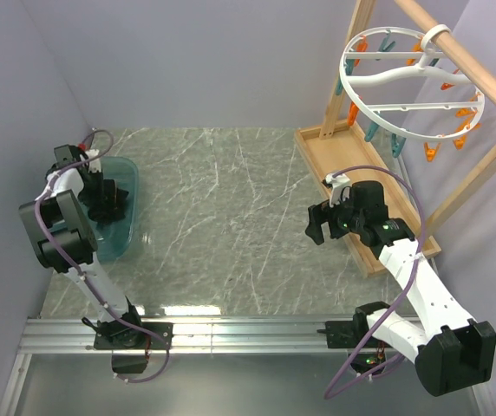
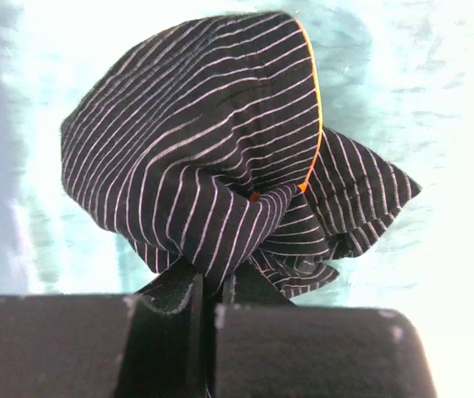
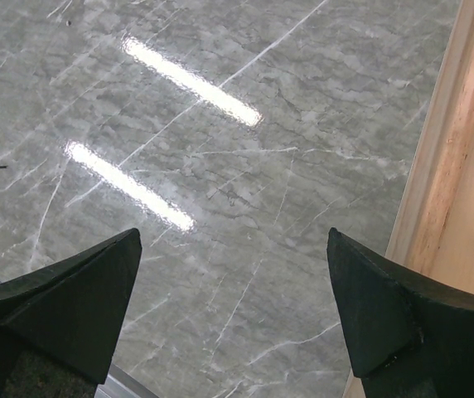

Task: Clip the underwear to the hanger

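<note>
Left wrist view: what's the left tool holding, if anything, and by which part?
The left tool is shut on the underwear, pinching a bunched fold of fabric; which part of the garment cannot be told. The right tool is empty.

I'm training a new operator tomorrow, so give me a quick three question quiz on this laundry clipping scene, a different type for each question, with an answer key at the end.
1. Short answer: which arm's jaws are pinching the underwear?
2. True or false: the right arm's jaws are shut on a clothespin.
3. Multiple choice: the hanger hangs from
A) the wooden rack
B) the left arm
C) the teal tub

Key
1. The left arm's jaws.
2. False: the right arm's jaws stand wide open over bare table, holding nothing.
3. A
</note>
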### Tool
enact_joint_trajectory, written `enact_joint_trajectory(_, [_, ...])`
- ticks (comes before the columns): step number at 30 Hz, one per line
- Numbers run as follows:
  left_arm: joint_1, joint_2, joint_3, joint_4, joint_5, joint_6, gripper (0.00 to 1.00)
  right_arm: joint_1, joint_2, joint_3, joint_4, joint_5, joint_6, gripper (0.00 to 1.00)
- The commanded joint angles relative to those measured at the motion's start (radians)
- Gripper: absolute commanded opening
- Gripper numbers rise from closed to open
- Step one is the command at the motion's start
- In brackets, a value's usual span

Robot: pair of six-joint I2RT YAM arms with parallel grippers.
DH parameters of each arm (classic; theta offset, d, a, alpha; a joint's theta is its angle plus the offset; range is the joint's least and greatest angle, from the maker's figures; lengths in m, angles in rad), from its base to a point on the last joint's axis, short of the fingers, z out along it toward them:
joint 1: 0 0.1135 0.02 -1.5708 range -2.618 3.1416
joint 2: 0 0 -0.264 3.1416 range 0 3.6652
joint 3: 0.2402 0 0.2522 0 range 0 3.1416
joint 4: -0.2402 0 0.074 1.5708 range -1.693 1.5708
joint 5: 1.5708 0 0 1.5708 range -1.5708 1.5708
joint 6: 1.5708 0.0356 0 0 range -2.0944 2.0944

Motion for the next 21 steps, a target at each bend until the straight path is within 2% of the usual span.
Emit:
enact_joint_trajectory(1, [-0.003, -0.034, 0.104, -0.049, -0.011, 0.083, 0.00, 0.004, -0.011, 0.009, 0.023, -0.008, -0.012, 1.00])
enact_joint_trajectory(5, [-0.057, -0.128, 0.237, -0.155, 0.226, 0.077, 0.00, 0.004, -0.019, 0.013, 0.022, -0.020, -0.009, 1.00])
enact_joint_trajectory(9, [-0.147, -0.229, 0.354, -0.238, 0.340, 0.040, 0.00, 0.006, -0.020, 0.019, 0.020, -0.031, -0.011, 1.00])
enact_joint_trajectory(13, [-0.299, -0.300, 0.397, -0.267, 0.428, 0.016, 0.01, 0.006, -0.016, 0.038, 0.010, -0.043, -0.014, 1.00])
enact_joint_trajectory(16, [-0.392, -0.370, 0.340, -0.223, 0.532, 0.002, 0.05, 0.006, -0.013, 0.061, -0.013, -0.068, -0.030, 1.00])
enact_joint_trajectory(18, [-0.454, -0.421, 0.224, -0.168, 0.548, -0.021, 0.07, 0.004, -0.010, 0.071, -0.024, -0.080, -0.044, 1.00])
enact_joint_trajectory(21, [-0.531, -0.450, 0.060, -0.074, 0.566, -0.061, 0.15, 0.006, -0.002, 0.090, -0.042, -0.090, -0.055, 1.00])
